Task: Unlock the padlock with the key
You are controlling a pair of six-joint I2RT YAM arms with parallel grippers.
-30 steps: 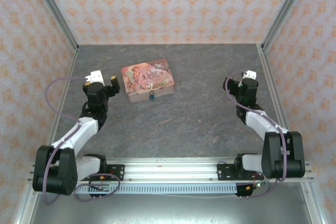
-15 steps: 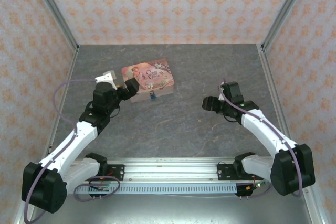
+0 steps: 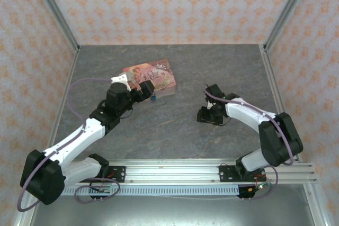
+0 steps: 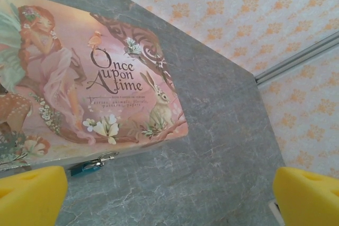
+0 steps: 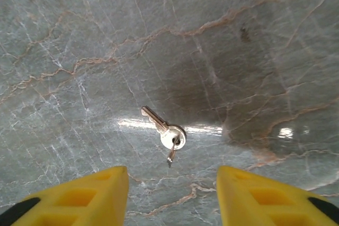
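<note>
Just ahead of the parted right hand, the key, flat on the table.

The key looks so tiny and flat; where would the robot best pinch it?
Probably at the round head, its widest part, coming straight down from above. The key lies flat on the table, blade pointing up-left in the right wrist view, so the right gripper would straddle the head and pinch its edges. The thin blade offers less hold and should stay free for the padlock.
</note>
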